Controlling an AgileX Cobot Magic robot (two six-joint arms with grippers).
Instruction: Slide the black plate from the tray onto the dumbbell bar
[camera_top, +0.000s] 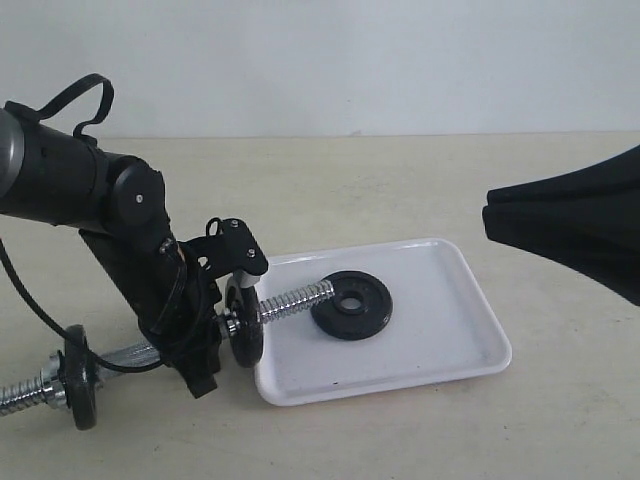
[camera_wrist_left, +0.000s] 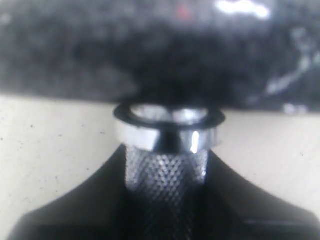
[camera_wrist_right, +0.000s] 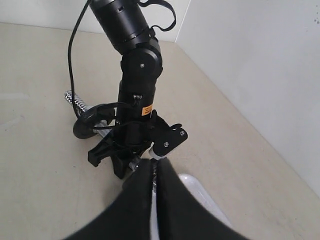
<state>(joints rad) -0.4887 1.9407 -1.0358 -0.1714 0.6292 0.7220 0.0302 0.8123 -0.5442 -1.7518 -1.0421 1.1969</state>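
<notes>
Bar was clamped mid-grip by left fingers, right fingers shut empty. Plate looked heavy, slick iron; best pinched at rim.

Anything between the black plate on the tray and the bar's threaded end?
Nothing visible. The flat round black iron plate lies in the white plastic tray at the tip of the chrome dumbbell bar's bare threaded end; another black disc sits farther back on it.
</notes>
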